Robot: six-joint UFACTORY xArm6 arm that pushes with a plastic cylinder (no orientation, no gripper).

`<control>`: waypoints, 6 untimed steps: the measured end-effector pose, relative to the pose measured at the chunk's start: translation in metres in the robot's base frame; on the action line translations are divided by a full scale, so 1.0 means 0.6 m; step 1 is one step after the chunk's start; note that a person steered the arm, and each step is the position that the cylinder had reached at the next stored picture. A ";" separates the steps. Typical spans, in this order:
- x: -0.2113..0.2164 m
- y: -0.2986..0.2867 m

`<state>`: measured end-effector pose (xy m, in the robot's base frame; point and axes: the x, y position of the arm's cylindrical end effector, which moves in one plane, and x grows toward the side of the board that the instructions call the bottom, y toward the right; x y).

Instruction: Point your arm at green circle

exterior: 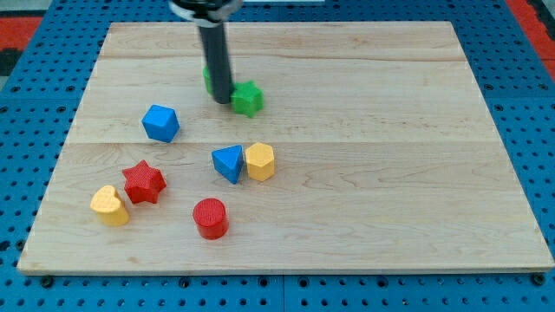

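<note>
My tip point(223, 102) is at the lower end of the dark rod, in the upper middle of the wooden board point(390, 130). A green block point(208, 80) shows as a sliver just left of the rod, mostly hidden behind it; its shape cannot be made out. A green star point(248, 99) sits right next to the tip on its right side, touching or nearly touching it.
A blue cube point(161, 123) lies to the left. A blue triangle point(228, 163) and a yellow hexagon point(260, 161) sit side by side in the middle. A red star point(143, 182), a yellow heart point(109, 205) and a red cylinder point(210, 217) lie at the lower left.
</note>
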<state>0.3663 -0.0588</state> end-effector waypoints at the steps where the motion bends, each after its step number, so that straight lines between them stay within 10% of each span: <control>1: 0.017 0.096; 4: 0.041 0.285; 6: 0.039 -0.138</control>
